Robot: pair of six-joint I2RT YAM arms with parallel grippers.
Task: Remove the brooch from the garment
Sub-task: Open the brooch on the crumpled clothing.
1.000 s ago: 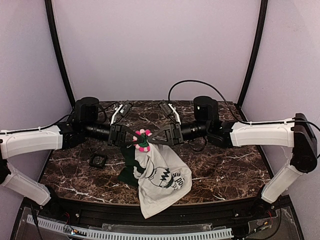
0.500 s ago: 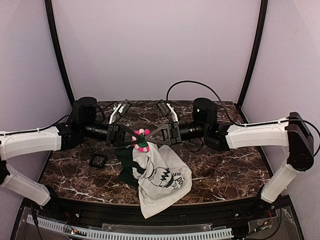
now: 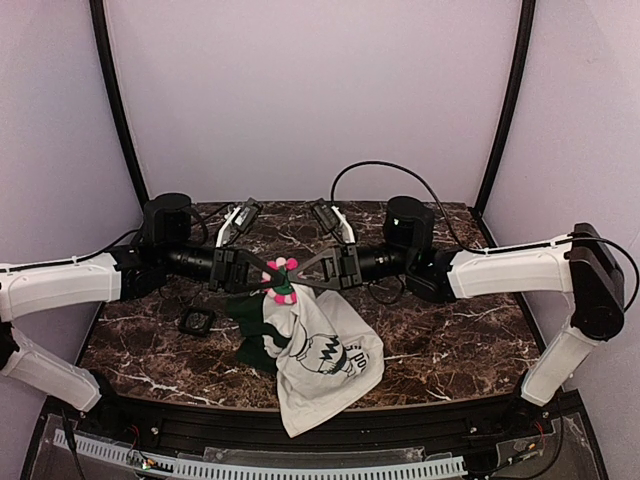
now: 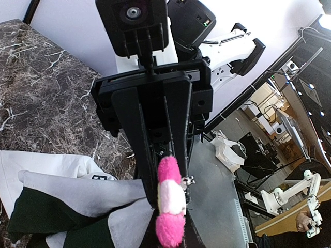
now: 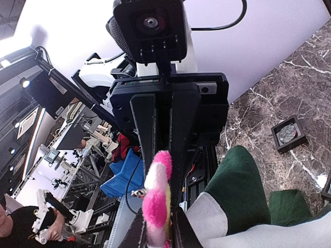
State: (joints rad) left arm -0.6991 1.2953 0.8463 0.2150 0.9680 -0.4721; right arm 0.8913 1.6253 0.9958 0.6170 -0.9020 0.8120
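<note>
- Pink-and-white flower brooch (image 3: 285, 279) is held in the air above the tabletop (image 3: 450, 330), between the two tool tips. It is pinned to the white T-shirt (image 3: 325, 360), which drapes from it down onto the marble.
- Right tool (image 3: 298, 272) has its fingers pressed on either side of the petals. They look soft, so a pull could squash them and let them slide out, leaving the pin in the cloth.
- Left tool (image 3: 268, 281) is closed at the brooch too; I cannot tell what it has between its fingers. If it has only a thin fold, the fabric may slip free and the whole shirt would follow the brooch.
- Pulling the arms apart with the clasp fastened could tear the cloth or bend the pin.
- Once freed, a loosely held brooch could drop into the shirt's folds or near the black square frame (image 3: 195, 321).
</note>
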